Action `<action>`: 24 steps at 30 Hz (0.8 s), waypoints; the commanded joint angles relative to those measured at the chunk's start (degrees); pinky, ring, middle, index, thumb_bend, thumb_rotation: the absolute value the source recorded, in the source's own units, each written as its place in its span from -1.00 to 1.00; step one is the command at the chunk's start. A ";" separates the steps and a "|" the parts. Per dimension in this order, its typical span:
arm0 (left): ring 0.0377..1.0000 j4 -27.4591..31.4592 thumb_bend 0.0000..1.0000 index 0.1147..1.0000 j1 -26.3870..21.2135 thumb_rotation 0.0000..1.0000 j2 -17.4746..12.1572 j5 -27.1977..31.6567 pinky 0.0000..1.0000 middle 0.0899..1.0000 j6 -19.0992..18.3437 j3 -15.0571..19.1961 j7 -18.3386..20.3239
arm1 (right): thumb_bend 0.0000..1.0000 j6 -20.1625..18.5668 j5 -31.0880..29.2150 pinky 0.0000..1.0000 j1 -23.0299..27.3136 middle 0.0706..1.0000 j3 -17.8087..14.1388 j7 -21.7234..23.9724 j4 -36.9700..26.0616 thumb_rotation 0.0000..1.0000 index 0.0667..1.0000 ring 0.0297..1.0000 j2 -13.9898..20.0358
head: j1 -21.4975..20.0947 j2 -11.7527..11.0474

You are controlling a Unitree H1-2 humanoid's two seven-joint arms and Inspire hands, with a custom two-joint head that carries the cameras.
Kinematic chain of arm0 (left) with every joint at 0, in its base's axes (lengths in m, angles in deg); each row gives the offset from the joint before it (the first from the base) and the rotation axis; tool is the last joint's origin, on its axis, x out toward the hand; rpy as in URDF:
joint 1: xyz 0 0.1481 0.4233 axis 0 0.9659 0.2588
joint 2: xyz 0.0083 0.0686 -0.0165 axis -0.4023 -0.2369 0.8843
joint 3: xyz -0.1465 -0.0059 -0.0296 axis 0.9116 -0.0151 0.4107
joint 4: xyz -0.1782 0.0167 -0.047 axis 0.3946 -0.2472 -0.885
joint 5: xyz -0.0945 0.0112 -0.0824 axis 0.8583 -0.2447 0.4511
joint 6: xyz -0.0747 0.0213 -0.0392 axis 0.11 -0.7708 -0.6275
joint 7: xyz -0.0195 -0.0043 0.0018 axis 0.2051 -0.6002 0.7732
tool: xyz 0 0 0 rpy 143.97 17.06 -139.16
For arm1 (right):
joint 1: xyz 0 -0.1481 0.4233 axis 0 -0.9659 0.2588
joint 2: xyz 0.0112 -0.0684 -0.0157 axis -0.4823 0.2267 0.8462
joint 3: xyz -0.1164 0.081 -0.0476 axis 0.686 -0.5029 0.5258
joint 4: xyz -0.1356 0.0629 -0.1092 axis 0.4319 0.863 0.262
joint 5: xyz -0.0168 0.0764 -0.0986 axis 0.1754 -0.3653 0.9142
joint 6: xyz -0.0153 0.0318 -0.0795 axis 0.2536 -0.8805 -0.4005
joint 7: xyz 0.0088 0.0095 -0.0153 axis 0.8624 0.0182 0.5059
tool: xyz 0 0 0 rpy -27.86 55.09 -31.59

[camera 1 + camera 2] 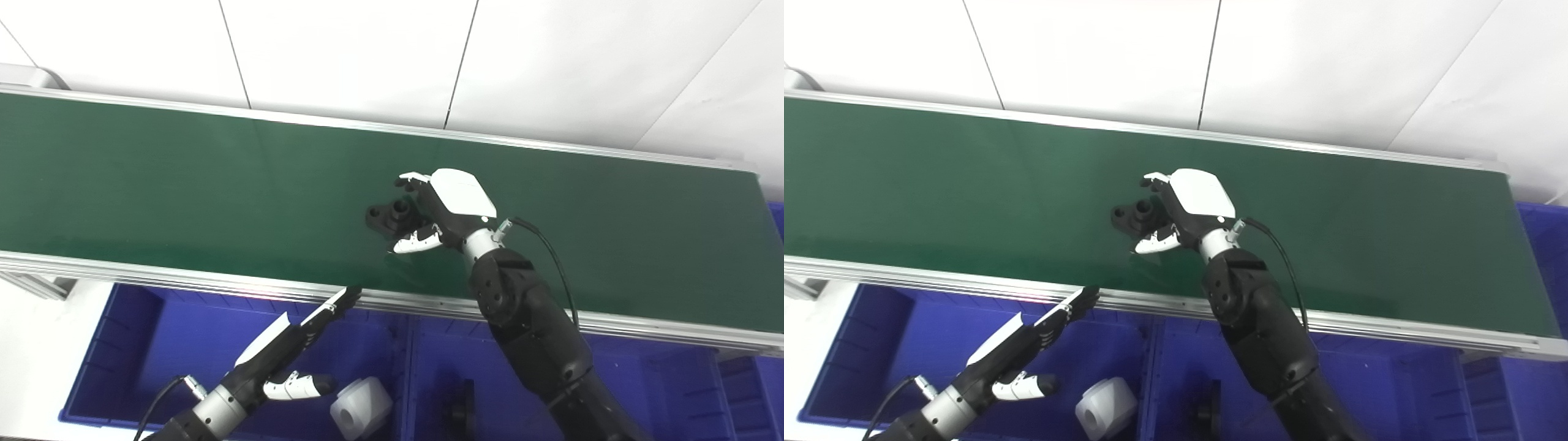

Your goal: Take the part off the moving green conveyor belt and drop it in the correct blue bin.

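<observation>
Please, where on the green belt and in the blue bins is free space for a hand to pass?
The belt is bare left of the black part and right of the right hand. Around the part it is crowded. The left bin is free at its far left; the left hand and white part fill its right side.

Bright, even light; sharp focus, faint belt [184, 184] sheen

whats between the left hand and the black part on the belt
Only bare green belt and its near metal rail, seen in both eye views; left hand hovers over the bin, black part sits by the right hand.
</observation>
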 commanded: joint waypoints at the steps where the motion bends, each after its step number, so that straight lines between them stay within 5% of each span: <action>1: 1.00 2.15 0.46 1.00 0.16 0.62 -0.21 0.00 0.99 1.00 0.60 -0.07 -0.13 | 0.40 1.89 -0.07 0.11 -0.29 0.30 1.09 0.27 0.24 -0.76 0.42 0.23 0.74 | -0.01 0.25; 4: 1.00 2.43 0.45 1.00 0.24 0.63 -0.19 0.09 1.00 1.00 0.48 -0.07 -0.09 | 0.17 2.33 -0.51 -0.29 -1.33 -0.04 1.50 -0.53 -0.41 -0.96 0.33 -0.18 1.59 | -0.05 0.53; 7: 1.00 2.42 0.44 1.00 0.20 0.63 -0.04 0.32 1.00 1.00 0.76 -0.09 -0.07 | 0.06 2.21 -0.09 -0.45 -1.92 -0.12 2.08 -0.91 -1.17 -1.00 -0.05 -0.37 2.51 | -0.08 0.69; 21: 1.00 2.43 0.43 1.00 0.05 0.64 0.32 1.00 0.97 1.00 0.52 0.06 -0.15 | 0.01 1.25 -0.12 -0.37 -4.10 -0.14 2.31 -0.62 -3.81 -1.00 0.07 -0.31 4.98 | -0.57 1.72; 24: 1.00 2.46 0.46 1.00 0.06 0.65 0.22 1.21 0.92 1.00 0.20 0.25 -0.16 | 0.03 1.42 -0.05 -0.40 -4.78 -0.04 2.36 -1.50 -3.52 -1.00 -0.07 -0.25 4.74 | -0.56 1.82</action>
